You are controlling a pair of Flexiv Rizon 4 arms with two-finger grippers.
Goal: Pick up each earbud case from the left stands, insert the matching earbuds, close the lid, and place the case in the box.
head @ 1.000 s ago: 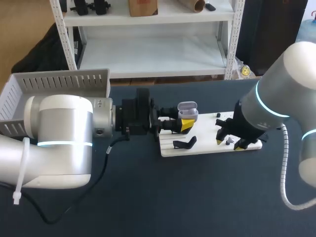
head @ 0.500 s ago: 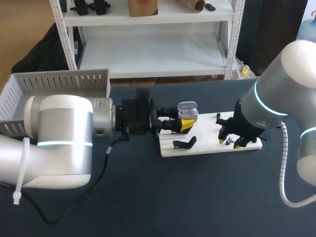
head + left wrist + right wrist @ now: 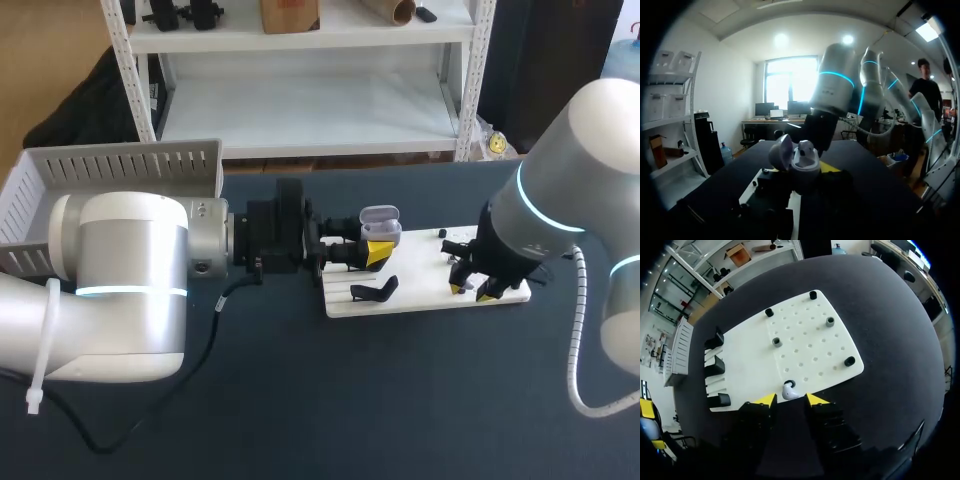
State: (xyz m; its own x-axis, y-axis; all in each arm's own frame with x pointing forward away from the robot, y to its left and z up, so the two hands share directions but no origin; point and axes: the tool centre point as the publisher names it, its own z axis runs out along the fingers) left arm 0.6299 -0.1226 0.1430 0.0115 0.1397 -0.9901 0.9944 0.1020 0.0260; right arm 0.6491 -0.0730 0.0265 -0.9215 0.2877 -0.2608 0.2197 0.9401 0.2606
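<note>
Yellow tips of my right gripper stand apart, one to each side of a small white earbud, and neither tip touches it. The earbud rests on the white pegboard, close to the board's near edge and just ahead of my fingers. Further out on the same board stand short pegs, some black and some grey, well apart from one another. Beyond them, on the board's slotted half, sit three black stands.

My left gripper reaches over that slotted end of the board and is clamped on the pale lilac earbud case, holding it upright above the board. The case's lid is swung open to one side. In the head view a black stand lies on the board just beside that gripper. A grey slatted box sits at the far left of the dark table, behind my left arm.
</note>
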